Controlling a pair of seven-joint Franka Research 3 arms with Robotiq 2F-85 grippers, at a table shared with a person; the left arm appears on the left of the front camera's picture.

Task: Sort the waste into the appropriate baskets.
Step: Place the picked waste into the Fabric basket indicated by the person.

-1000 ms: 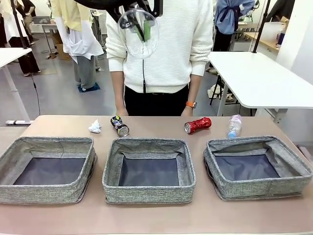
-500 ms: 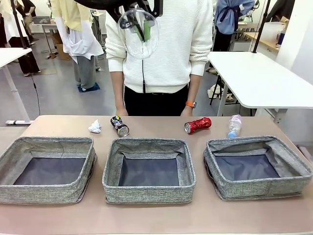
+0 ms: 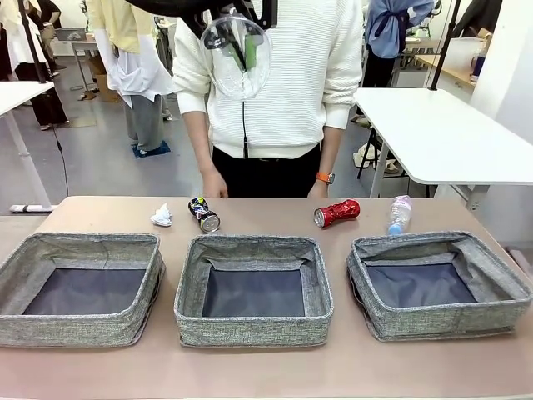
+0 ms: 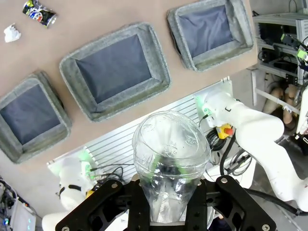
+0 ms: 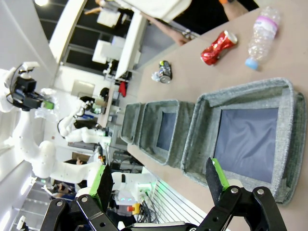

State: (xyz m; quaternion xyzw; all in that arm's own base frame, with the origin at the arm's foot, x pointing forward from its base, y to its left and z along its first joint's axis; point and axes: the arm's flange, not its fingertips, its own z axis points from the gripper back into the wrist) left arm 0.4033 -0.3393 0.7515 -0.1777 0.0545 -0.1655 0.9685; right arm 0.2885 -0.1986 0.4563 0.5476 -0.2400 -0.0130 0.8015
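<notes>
I see three grey woven baskets in a row nearest me, at 8, 6 and 4 o'clock, dark lining showing. Beyond them lie a white paper wad at 10, a dark can at 11, a red can at 1 and a pink-labelled bottle at 2 — all on their sides. The clear cup sits high at 12, pinched in my left gripper.

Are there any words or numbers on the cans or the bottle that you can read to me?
None can be read.
On the dark blue-black drink can: coloured print, too small and blurred to read.
On the crumpled red drink can: pale marks, too blurred to read.
On the small clear plastic bottle: a pink label, too small to read.
</notes>
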